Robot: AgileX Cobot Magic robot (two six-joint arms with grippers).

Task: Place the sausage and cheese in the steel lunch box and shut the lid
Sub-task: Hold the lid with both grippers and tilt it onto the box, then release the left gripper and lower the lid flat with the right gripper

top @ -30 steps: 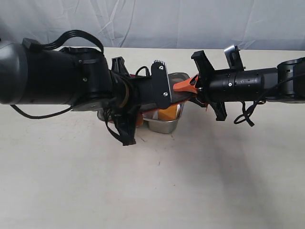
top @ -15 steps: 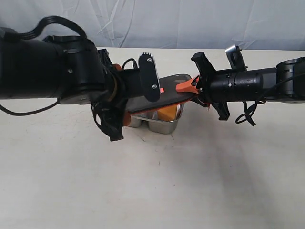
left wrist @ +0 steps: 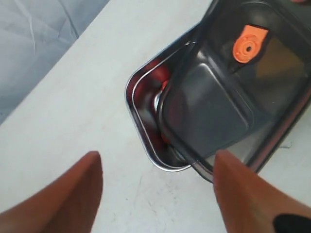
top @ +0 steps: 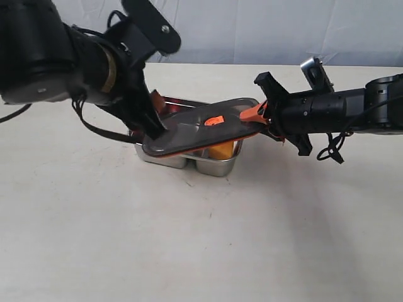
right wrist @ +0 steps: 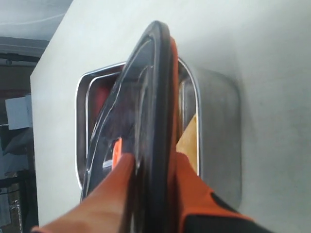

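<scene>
The steel lunch box [top: 217, 167] stands mid-table. The dark lid [top: 198, 131] with its orange tab [top: 215, 120] lies tilted over it, low at the left end and raised at the right. My right gripper [top: 255, 115] is shut on the lid's raised right edge, one finger on each face [right wrist: 153, 158]. The yellow cheese [top: 221, 151] shows under the lid in the right compartment. The red sausage [left wrist: 156, 73] lies in the uncovered end of the box. My left gripper [left wrist: 158, 155] hangs open above the box's left end, holding nothing, just off the lid's low corner [top: 154, 119].
A pale tabletop [top: 201, 239] runs around the box, with a grey cloth backdrop [top: 252, 28] behind its far edge. The bulky left arm [top: 56, 53] hangs over the back left of the table, and the right arm [top: 340, 110] reaches in from the right.
My left arm has lifted and swung back to the left, uncovering the lid and box. Its jaws now stand wide. The right gripper still grips the lid's right edge.
</scene>
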